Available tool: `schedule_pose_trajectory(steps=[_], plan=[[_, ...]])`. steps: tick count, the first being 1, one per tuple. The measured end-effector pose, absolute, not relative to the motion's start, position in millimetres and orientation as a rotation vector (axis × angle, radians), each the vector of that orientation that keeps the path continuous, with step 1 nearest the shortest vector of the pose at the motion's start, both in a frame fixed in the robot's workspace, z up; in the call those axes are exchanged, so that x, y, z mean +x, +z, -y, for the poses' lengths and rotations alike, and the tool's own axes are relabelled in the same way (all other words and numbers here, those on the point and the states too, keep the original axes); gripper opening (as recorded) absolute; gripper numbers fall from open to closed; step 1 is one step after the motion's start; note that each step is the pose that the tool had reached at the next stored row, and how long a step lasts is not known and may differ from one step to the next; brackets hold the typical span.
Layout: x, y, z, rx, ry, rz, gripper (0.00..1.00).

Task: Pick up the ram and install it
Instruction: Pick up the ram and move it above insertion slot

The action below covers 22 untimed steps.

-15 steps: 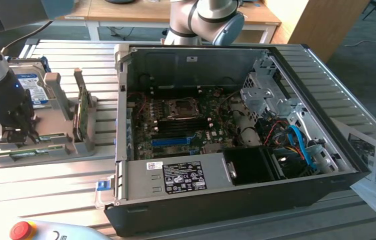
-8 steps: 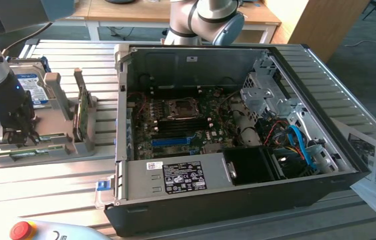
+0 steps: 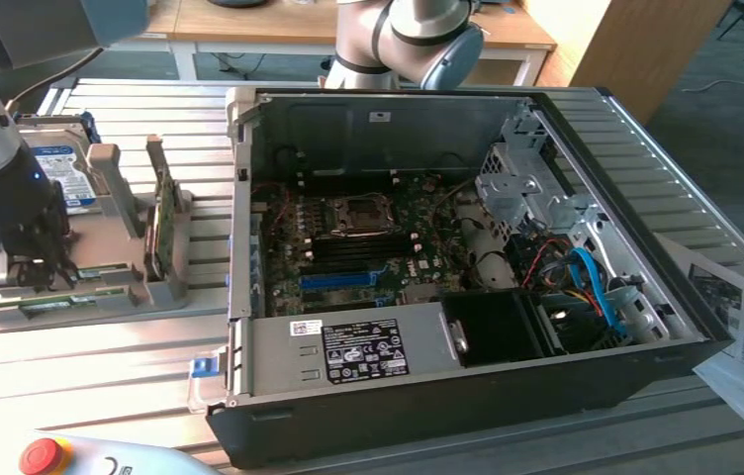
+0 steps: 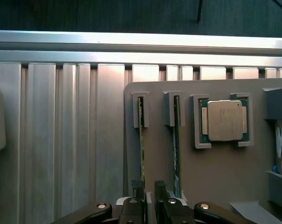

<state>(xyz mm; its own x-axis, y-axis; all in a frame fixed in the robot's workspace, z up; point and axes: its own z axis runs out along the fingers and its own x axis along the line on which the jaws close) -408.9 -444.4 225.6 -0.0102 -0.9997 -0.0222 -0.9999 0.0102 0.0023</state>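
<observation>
Two ram sticks stand on edge in slots of a grey holder [image 4: 215, 172]; in the wrist view one ram stick [image 4: 141, 140] runs straight toward my fingertips and the other ram stick [image 4: 175, 140] lies beside it. My gripper [image 4: 150, 203] hangs just above the end of the first stick, open, with a narrow empty gap between its black fingers [image 4: 138, 205]. In the exterior view the gripper [image 3: 32, 269] is low over the holder [image 3: 128, 287] at the left, next to a green ram stick [image 3: 62, 305]. The open computer case [image 3: 478, 396] sits in the middle.
On the holder are a processor chip [image 4: 223, 120], a taller green card [image 3: 158, 223] and a hard drive [image 3: 66, 176]. Blue slots [image 3: 341, 280] lie on the motherboard inside the case. A red stop button [image 3: 40, 454] sits at the front; papers [image 3: 742, 317] lie at the exterior view's right.
</observation>
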Motion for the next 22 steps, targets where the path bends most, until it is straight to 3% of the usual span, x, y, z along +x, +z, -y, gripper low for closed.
schedule_pose_trajectory(steps=[22], plan=[[-408.9, 208.6, 444.7, -2.200, 0.027, -2.223, 0.24]])
